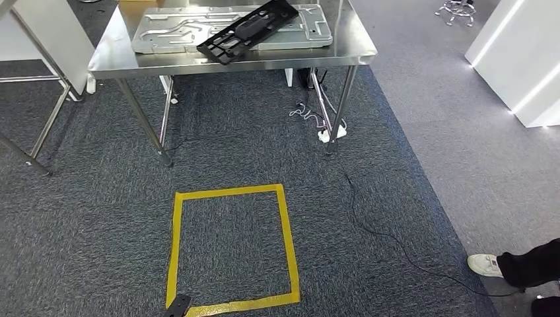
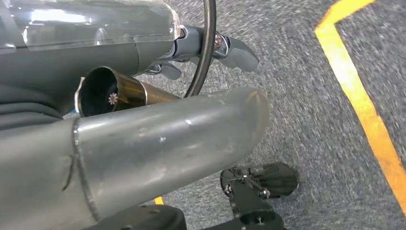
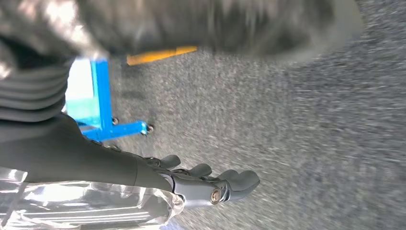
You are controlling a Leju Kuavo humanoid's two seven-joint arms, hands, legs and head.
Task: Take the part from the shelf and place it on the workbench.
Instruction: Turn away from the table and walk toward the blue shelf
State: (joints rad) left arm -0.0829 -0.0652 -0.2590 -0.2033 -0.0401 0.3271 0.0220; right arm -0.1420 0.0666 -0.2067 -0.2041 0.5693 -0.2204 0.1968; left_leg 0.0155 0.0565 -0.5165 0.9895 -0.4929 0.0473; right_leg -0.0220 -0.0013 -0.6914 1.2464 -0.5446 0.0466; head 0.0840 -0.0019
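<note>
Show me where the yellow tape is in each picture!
Head view: the yellow tape forms a square low in the middle.
Left wrist view: a stripe along the right side.
Right wrist view: a short blurred piece near the top.
Shared landmark: the grey carpet.

Both arms hang toward the floor, left hand [image 2: 210,50] and right hand [image 3: 210,184] holding nothing, fingers loosely extended.

I see the workbench [image 1: 231,63] and its grey panel [image 1: 172,33] cut off at the frame's top edge; a person's shoe [image 1: 485,264] is cropped bottom right. My right hand [image 3: 210,184] is motion-blurred, my left hand [image 2: 210,50] largely hidden behind the forearm
</note>
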